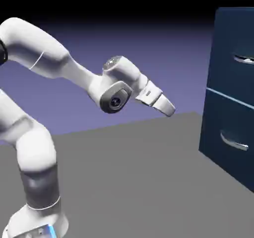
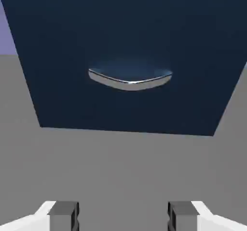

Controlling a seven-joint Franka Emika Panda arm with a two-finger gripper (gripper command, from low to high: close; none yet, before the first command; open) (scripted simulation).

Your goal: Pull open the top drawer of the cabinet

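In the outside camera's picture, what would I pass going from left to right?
White arm → gripper, its jaws aimed at the cabinet → dark navy cabinet → silver handle of the top drawer.

A plain grey tabletop (image 1: 134, 177) spreads from six o'clock outward, meeting the blue-violet backdrop (image 1: 124, 38) (flat, featureless) toward twelve.

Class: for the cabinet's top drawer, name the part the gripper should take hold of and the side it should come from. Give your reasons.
Grip the thin silver handle on the top drawer at mid-bar, approaching the cabinet head-on from the front. The bar stands off the flat face, so fingers fit above and below. The gripper is open, apart and aimed lower.
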